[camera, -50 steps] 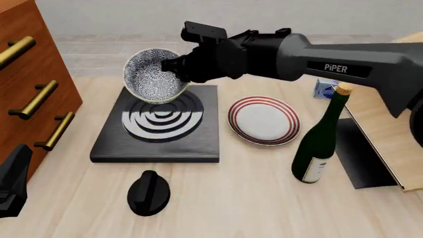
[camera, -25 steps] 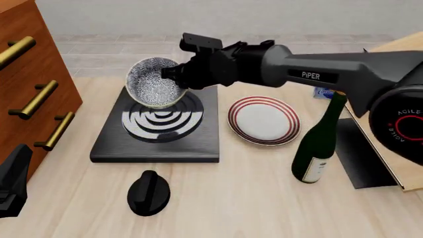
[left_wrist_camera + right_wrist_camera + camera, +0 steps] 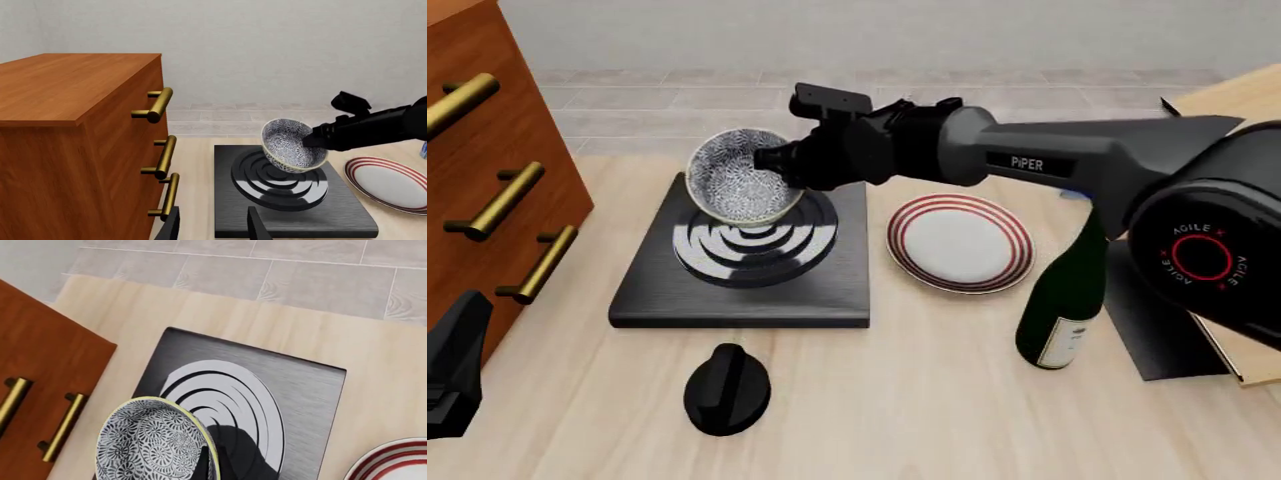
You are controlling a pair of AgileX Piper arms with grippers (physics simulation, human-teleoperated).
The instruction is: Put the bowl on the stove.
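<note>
- Step in hand, as we judge it: the lowering stage. The right end effector (image 3: 777,160) grips the bowl (image 3: 742,178) by its rim on the side nearer the plate (image 3: 960,241), pinched narrow on the wall.
- The bowl hangs over the stove (image 3: 747,254), above the far part of the ringed burner. The left wrist view shows a gap between its foot and the rings; we judge it not yet seated.
- Orientation: the bowl is tipped, its mouth facing up and toward the drawer cabinet (image 3: 487,170) and partly toward the front camera. Being round it has no long axis; its centre axis leans away from the end effector.
- Next move, in our view: level the bowl so the foot faces the rings, lower until it touches, then release.
- The left end effector (image 3: 212,227) idles low beside the cabinet, fingers parted, holding nothing.
</note>
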